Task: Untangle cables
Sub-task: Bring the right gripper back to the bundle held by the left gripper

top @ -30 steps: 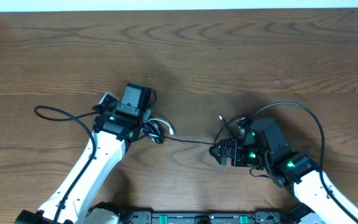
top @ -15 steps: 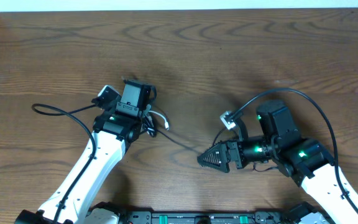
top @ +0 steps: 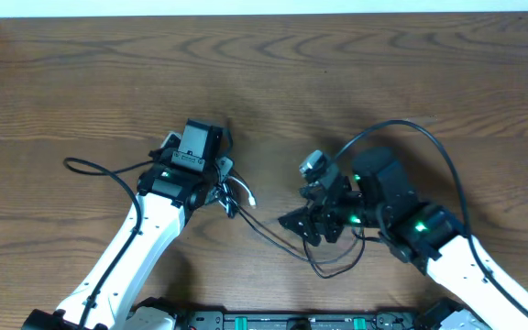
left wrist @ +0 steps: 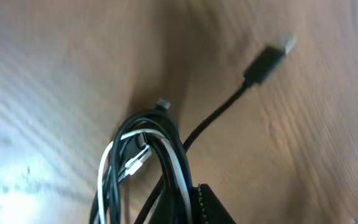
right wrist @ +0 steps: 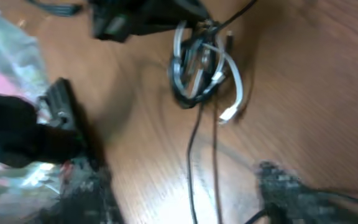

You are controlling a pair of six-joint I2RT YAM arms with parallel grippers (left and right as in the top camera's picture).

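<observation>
With my left gripper (top: 223,183) clenched on the knot of cables (top: 235,194) just left of the middle of the table (top: 264,73), I'd centre the right gripper (top: 293,223), jaws apart and empty, over one trailing black strand (top: 266,232) before pinching, then draw it slowly toward the right edge.

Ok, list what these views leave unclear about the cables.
Left wrist: bottom edge cuts off where the left gripper holds the cable bundle.
Right wrist: blur hides whether the right gripper touches the loose black strands.
Overhead: the bundle's strand count, too small.
</observation>
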